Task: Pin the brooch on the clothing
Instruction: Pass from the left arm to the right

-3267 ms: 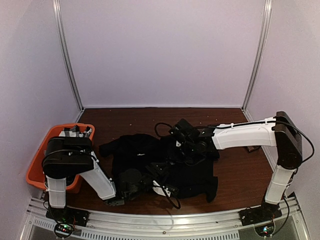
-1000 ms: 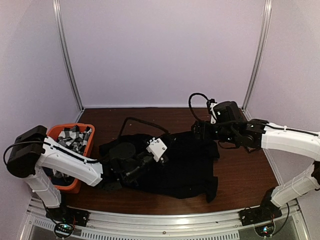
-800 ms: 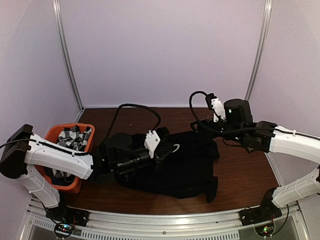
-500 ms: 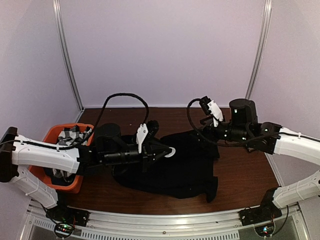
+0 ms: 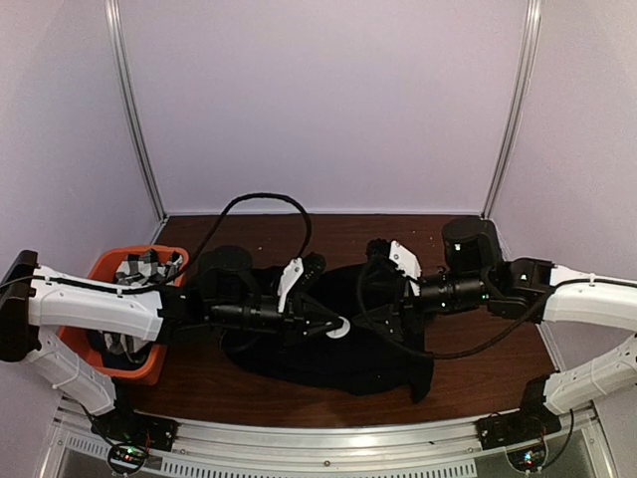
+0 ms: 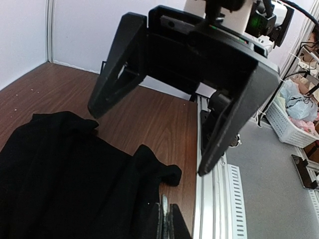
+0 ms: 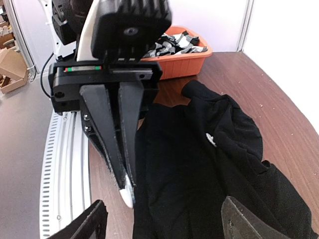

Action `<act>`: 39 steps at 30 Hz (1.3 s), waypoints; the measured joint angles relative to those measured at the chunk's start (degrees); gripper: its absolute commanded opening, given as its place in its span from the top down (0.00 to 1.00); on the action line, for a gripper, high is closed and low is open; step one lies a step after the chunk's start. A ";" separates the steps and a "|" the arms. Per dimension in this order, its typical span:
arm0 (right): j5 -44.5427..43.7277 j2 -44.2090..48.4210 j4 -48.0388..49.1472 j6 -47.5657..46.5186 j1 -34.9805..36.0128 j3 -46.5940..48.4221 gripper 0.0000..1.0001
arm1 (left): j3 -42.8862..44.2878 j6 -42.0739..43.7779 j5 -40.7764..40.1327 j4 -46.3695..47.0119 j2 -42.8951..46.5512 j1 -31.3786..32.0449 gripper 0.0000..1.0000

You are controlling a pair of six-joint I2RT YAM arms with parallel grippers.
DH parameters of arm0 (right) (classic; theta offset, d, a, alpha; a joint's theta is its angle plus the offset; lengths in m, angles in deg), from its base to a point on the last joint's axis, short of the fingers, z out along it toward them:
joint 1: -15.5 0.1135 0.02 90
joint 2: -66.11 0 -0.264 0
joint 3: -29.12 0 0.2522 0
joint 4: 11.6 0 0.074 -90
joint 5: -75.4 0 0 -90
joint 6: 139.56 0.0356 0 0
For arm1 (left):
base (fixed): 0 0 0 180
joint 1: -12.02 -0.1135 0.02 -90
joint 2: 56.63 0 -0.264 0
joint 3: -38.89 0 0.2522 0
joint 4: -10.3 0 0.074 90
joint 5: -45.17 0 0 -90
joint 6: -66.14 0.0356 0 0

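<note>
Top external view: the clothing (image 5: 328,358), a black T-shirt, is seen rumpled and bunched on the brown table (image 5: 498,376), between the two arms. A small light print (image 7: 210,139) is shown on its chest in the right wrist view. The left gripper (image 7: 124,179) is held closed above the shirt, with a small white brooch (image 7: 127,195) pinched at its fingertips. The right gripper (image 6: 149,140) is spread wide, facing the left one, and nothing is gripped or touched by it.
</note>
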 measured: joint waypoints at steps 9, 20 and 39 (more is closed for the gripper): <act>2.12 -1.84 5.60 0.50 1.14 -3.52 0.23 | -8.35 -4.35 -1.31 9.79 5.77 -1.62 1.00; 7.13 -6.16 42.86 20.09 1.16 -13.07 0.28 | -16.74 -10.47 -2.08 29.51 6.67 -1.73 1.00; 12.74 -17.33 65.57 35.41 2.38 -14.14 0.45 | -20.17 -14.43 -2.84 41.07 4.98 -1.73 1.00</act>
